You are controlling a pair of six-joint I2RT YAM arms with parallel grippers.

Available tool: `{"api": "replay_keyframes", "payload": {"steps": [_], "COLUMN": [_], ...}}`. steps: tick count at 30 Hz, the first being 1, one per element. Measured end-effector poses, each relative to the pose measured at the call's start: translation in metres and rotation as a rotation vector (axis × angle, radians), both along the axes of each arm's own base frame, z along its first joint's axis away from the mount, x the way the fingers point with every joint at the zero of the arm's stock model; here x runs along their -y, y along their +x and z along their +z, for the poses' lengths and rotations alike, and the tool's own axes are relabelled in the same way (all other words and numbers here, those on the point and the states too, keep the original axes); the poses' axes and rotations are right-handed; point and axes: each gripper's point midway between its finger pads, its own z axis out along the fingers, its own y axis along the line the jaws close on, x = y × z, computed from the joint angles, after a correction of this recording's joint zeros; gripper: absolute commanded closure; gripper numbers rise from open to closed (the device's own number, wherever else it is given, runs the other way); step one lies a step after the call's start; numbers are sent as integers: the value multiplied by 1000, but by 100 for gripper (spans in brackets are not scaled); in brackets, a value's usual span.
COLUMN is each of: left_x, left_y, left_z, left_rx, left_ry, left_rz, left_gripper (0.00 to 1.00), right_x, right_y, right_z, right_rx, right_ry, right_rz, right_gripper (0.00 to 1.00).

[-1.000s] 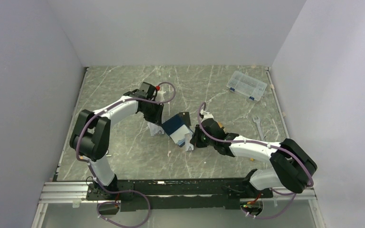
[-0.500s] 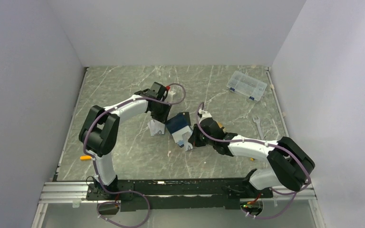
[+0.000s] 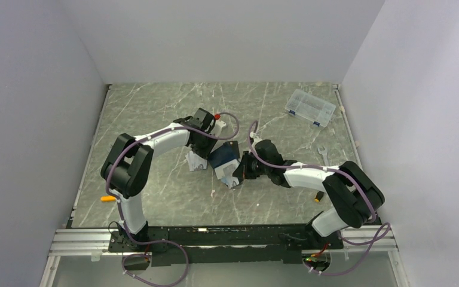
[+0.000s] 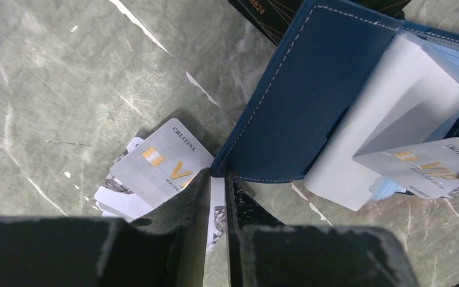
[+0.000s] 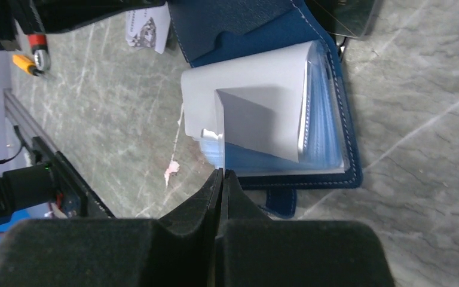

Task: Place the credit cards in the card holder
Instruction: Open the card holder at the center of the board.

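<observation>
Right claw [image 5: 222, 172] is pinched tight on a silver card [image 4: 421, 167], and that card hangs over the open holder [image 4: 299, 101] mid-tabletop [image 4: 66, 89]. The holder sits dead ahead of the right fingertips, its white insert [image 5: 245, 78] and clear sleeves fanned toward the claw. The card's long axis runs across the insert, leading edge over the page, not in any pocket I can see. Left claw [image 4: 218, 174] has its jaws a sliver apart at the holder's near corner; gripping or just touching, I can't tell. Loose cards [image 4: 155, 173] lie just beside that corner. The right arm looks placed to feed: a straight push along the card's length.
</observation>
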Motion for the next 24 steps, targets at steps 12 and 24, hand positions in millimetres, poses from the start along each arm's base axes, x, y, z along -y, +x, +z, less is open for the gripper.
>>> {"api": "replay_keyframes", "payload": {"steps": [12,24], "left_x": [7,34], "left_y": [-23,-22], "left_z": [9,49], "left_rx": [-135,-169], "left_ry": [-115,-295], "left_rz": [-30,-63], "left_gripper": [78,48], "right_x": [-9,-9], "right_y": [6,7], "right_z": [4,-1], "right_rx": [-12,-20], "right_ry": [41,32], "right_rz": [13,8], "right_gripper": [100,100]}}
